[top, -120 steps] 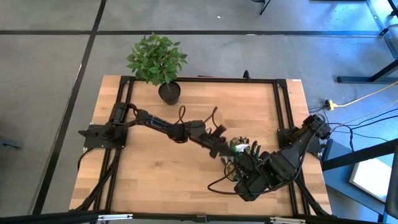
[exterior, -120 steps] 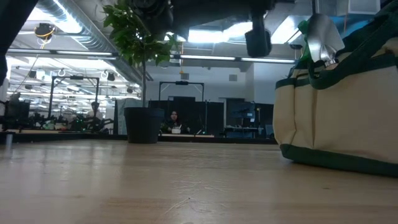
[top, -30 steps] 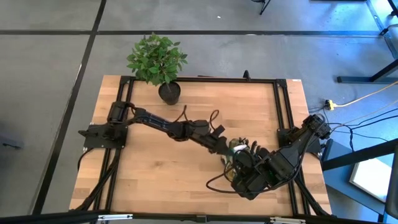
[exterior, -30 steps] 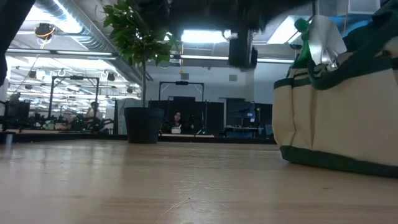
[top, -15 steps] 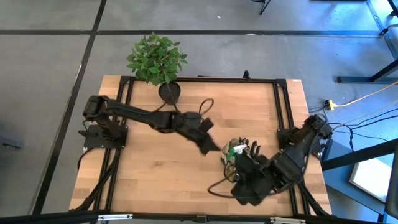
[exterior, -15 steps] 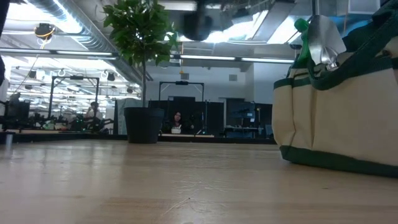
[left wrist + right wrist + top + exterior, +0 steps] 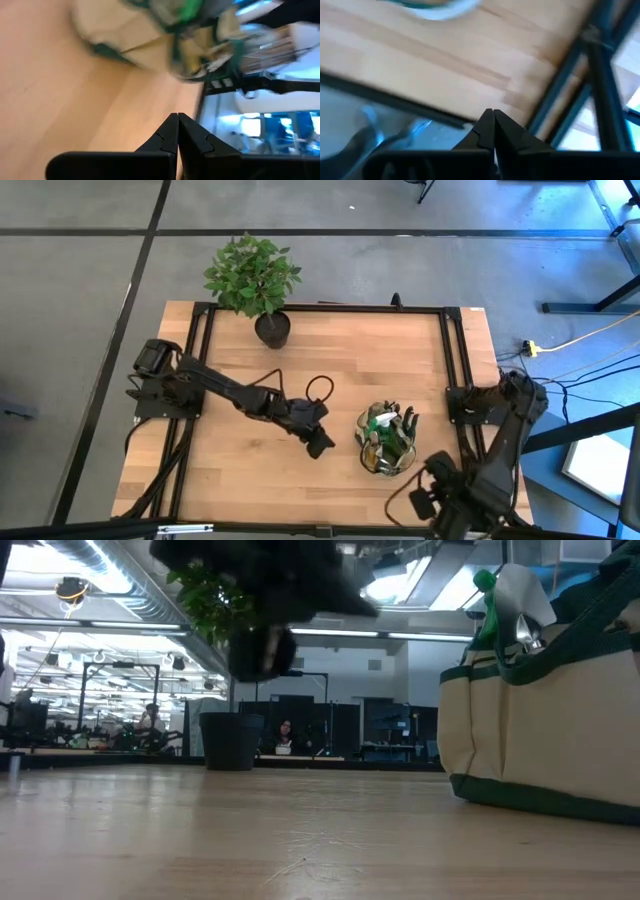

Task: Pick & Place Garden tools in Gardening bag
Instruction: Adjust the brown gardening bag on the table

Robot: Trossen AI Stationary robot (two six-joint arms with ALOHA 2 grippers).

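The gardening bag stands upright on the right half of the wooden table, nearer the front edge than the back, with tool handles and a green spray bottle poking out of its open top. In the low view the bag's tan wall with dark green trim fills the right side, and the bottle's white trigger and a metal tool end rise above the rim. No garden tool lies loose on the bare table top in the high view or the low view, so the picking and placing looks finished, or very nearly so; whether every tool sits fully inside the bag cannot be told from above. The left gripper hangs over the table just beside the bag on its left, apart from it, fingers pressed together and holding nothing, as its wrist view shows. The right gripper is over the front right corner of the table, clear of the bag, fingers likewise closed on nothing. The potted plant stands at the back edge, well apart from the bag. Judgement: what remains, if anything, is parking both arms.
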